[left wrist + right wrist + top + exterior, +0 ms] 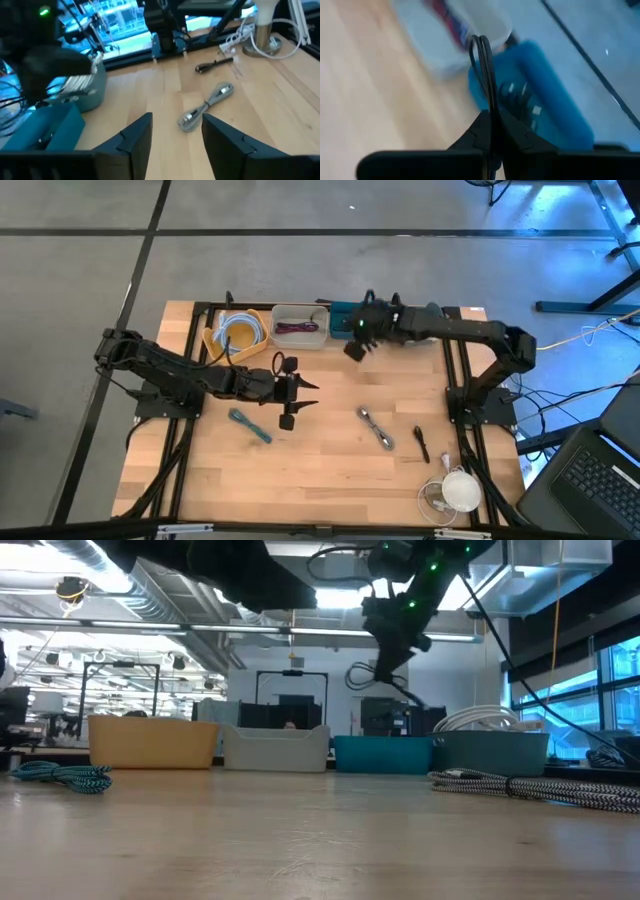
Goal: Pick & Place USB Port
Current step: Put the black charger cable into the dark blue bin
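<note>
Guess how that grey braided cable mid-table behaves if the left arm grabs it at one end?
Likely floppy: the grey braided cable lies folded in a loose bundle, so the free part would probably sag. Probably light, being thin. The braid looks textured, so slipping seems unlikely. The left gripper stands open, still some way from it.

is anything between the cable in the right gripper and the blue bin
Nothing visible. The right gripper is shut on a looped black cable, held in the air near the blue bin at the table's back edge, with only open air between them.
</note>
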`<action>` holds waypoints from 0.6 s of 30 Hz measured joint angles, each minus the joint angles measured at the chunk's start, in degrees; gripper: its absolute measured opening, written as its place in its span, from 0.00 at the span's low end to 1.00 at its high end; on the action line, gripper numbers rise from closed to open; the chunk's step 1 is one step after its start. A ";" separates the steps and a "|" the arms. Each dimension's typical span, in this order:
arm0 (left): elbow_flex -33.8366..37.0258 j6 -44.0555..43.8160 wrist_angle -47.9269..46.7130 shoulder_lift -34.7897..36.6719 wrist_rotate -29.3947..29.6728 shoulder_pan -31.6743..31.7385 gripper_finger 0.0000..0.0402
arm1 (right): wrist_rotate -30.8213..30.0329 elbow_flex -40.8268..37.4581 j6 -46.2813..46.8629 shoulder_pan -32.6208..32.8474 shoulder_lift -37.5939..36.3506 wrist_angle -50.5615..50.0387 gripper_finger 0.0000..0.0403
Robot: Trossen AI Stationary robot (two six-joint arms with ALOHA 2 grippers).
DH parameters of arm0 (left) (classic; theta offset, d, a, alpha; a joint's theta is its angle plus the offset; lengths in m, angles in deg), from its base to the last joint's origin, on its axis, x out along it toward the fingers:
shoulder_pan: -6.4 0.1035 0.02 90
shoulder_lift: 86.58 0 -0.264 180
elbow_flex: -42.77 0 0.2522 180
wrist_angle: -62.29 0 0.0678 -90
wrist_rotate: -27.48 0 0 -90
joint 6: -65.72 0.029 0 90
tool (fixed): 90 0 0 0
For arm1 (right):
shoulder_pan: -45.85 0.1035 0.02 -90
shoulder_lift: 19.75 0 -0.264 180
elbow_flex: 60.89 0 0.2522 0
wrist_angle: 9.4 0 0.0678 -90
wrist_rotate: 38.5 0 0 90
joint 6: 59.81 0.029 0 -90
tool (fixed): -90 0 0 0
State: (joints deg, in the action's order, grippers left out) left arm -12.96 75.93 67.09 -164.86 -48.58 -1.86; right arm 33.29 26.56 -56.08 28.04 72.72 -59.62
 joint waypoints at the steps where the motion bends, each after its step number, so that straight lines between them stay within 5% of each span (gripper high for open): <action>1: -0.01 0.01 0.55 0.00 -0.01 0.00 0.40 | 1.11 0.00 -0.84 -1.13 0.00 2.24 0.04; 7: 0.01 0.08 4.11 0.00 -0.04 0.01 0.40 | 3.02 0.02 -6.61 -6.69 0.21 12.78 0.04; 18: 0.01 4.91 12.80 0.00 -0.08 1.01 0.40 | 7.06 0.02 -10.27 -16.56 5.43 13.74 0.04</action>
State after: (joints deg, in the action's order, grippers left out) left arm -12.95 80.84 79.88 -164.86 -48.65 -0.85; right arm 40.35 26.58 -66.35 11.48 78.15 -45.88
